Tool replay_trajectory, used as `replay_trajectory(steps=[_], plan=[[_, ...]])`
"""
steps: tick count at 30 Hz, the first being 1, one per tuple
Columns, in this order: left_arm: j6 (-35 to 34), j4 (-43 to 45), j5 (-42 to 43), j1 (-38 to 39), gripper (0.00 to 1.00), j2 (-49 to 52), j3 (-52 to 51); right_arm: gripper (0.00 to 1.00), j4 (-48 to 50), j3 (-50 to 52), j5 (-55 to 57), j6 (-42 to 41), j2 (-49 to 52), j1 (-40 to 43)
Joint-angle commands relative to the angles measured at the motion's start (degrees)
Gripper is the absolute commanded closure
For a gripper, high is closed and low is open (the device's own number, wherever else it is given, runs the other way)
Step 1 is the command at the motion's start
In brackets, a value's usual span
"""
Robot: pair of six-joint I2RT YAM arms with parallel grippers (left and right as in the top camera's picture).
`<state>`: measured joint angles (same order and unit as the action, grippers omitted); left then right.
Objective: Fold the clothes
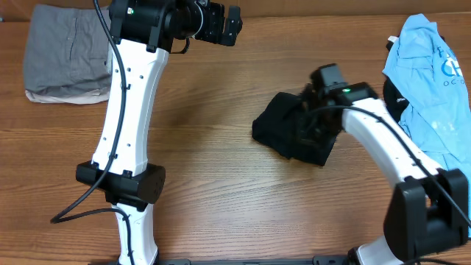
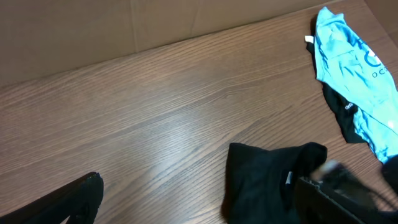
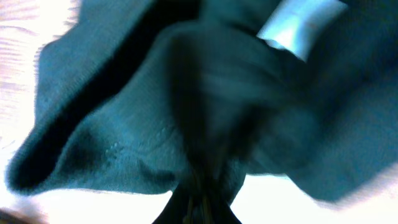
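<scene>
Your black T-shirt (image 1: 283,134) lies crumpled right of the table (image 1: 221,162) centre | your right gripper (image 3: 198,205) is clamped on a bunch of its fabric | light blue T-shirt (image 1: 434,81) at right edge | your left gripper (image 1: 232,23) spread wide, empty, far side.

Overhead cam is fixed above the bench (image 1: 221,154) and pointed straight down; the whole work area is taken in from far off. Left wrist cam is held high and angled obliquely across the bench toward the robot's right side, at mid-range. Right wrist cam is set v. close to the black T-shirt (image 3: 112,137); its frame is filled w/ blurred fabric. Black T-shirt is shared by all 3 views; light blue T-shirt (image 1: 430,88) by overhead & left wrist only.
</scene>
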<state>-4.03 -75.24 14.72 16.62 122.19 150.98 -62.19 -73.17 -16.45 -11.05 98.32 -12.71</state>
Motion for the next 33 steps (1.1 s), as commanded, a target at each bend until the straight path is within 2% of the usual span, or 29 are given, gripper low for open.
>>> replay_trajectory(steps=[1, 5, 12, 17, 19, 27, 33], plan=[[1.3, 0.0, -0.3, 0.1, 0.0, -0.6, 0.2, 0.96, -3.8, -1.7, 1.6, -4.0, -3.6, 2.8], [1.4, 0.0, -0.3, 0.1, 0.0, -0.6, 0.2, 0.96, -3.6, 3.3, 7.3, -8.0, -3.3, 4.4], [2.4, -0.5, -0.3, 0.1, 0.0, -0.2, 0.2, 0.96, 6.5, 15.8, 8.3, -12.1, -0.8, 8.2], [2.8, -1.7, -0.3, 0.3, 0.0, 1.1, 0.1, 0.96, 6.5, 17.5, 5.7, -13.1, -0.1, 12.6], [2.8, -2.0, -0.3, 0.3, 0.0, 2.0, 0.1, 0.9, 6.1, 16.6, 2.6, -12.3, -0.2, 13.6], [4.3, -3.9, -0.3, 0.3, 0.0, 5.5, 0.1, 0.41, -0.1, 7.9, -2.9, -11.3, -5.3, 13.9], [4.3, -4.1, -0.1, 1.2, 0.0, 6.6, 0.1, 0.0, -1.6, 6.6, -3.2, -11.5, -13.4, 13.9]])
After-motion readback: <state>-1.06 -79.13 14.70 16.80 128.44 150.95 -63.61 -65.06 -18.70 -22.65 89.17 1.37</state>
